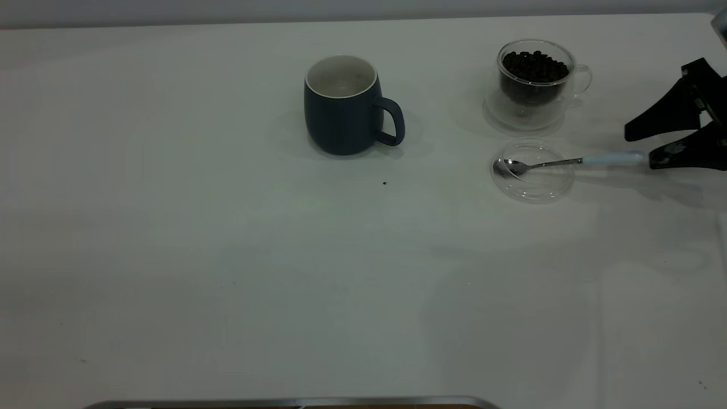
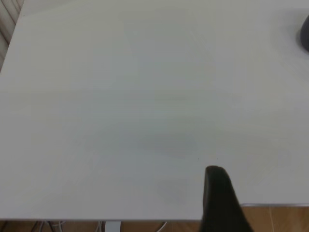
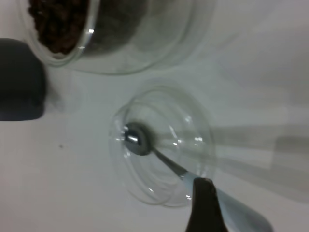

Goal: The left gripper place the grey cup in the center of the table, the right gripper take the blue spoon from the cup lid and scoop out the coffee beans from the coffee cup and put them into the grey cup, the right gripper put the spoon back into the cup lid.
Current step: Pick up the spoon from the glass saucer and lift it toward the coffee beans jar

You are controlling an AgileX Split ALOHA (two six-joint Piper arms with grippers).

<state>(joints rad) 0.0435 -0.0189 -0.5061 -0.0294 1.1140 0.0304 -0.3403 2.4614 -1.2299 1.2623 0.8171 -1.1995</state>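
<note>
The grey cup stands upright near the middle of the table, its handle toward the right and its off-white inside showing. To its right the glass coffee cup holds a heap of coffee beans. In front of it lies the clear cup lid, with the blue spoon resting bowl-down in it and its pale handle sticking out to the right. My right gripper is open at the handle's end, one fingertip over the handle. Over the table's near edge only a part of my left gripper shows.
A dark speck lies in front of the grey cup. The table's metal-trimmed near edge runs along the front. The grey cup's dark side shows beside the coffee cup in the right wrist view.
</note>
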